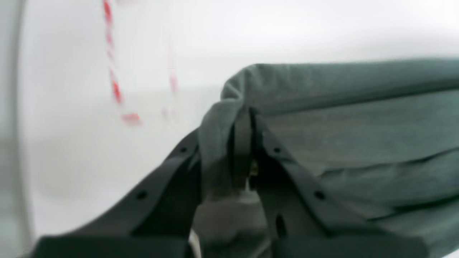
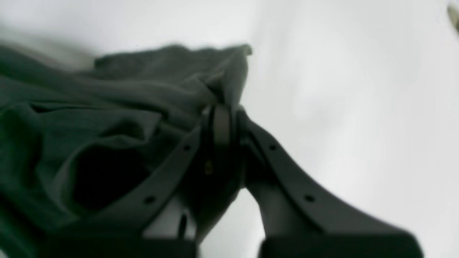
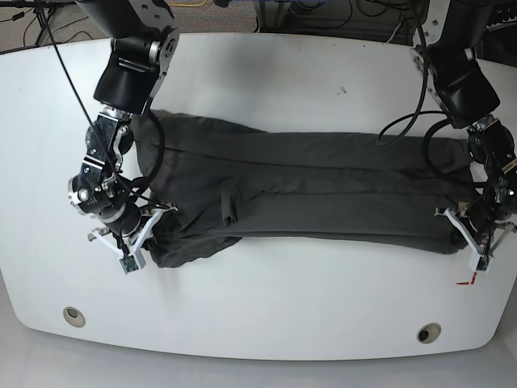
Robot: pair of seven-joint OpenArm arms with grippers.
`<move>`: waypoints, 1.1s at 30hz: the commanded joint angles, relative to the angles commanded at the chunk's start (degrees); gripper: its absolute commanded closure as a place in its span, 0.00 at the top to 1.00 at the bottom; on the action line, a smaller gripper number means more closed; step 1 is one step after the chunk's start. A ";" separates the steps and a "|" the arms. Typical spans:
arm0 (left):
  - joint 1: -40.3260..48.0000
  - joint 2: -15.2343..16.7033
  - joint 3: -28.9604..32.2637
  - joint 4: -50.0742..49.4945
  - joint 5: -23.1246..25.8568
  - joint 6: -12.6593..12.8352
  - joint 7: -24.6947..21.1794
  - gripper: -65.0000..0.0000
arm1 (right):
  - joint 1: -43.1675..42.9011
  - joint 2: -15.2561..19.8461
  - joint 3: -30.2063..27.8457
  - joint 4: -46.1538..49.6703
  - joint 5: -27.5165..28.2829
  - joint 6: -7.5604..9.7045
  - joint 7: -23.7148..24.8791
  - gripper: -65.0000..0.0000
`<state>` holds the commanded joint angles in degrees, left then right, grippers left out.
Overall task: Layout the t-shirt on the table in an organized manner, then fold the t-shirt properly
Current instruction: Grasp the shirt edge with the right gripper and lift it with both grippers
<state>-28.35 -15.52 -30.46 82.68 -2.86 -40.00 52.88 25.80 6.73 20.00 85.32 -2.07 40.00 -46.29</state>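
The dark grey t-shirt lies stretched across the white table in a long folded band between my two arms. My left gripper is shut on the shirt's edge at the base view's right end. My right gripper is shut on a bunched corner of the shirt at the base view's left end. Both wrist views are blurred.
A red mark lies on the table just beyond the left gripper, also in the base view. Two metal grommet holes sit near the front edge. Cables hang by the arm on the base view's right.
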 joint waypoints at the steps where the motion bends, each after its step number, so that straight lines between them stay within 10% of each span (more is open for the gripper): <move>1: -1.67 0.00 -0.18 1.14 0.00 0.00 1.14 0.00 | 1.41 0.35 -0.53 0.44 0.00 0.00 -0.88 0.00; 23: -36.31 -1.67 4.13 5.98 0.26 3.82 8.00 0.00 | 37.01 10.20 -11.43 1.58 0.00 0.00 -14.95 0.00; 33: -38.59 -1.49 7.03 6.33 0.00 3.47 11.43 0.00 | 41.93 11.16 -11.34 4.57 0.00 0.00 -21.01 0.00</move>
<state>-66.95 -17.01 -23.43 89.01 -2.86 -36.53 64.31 67.74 17.89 8.66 89.89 -2.07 40.00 -67.30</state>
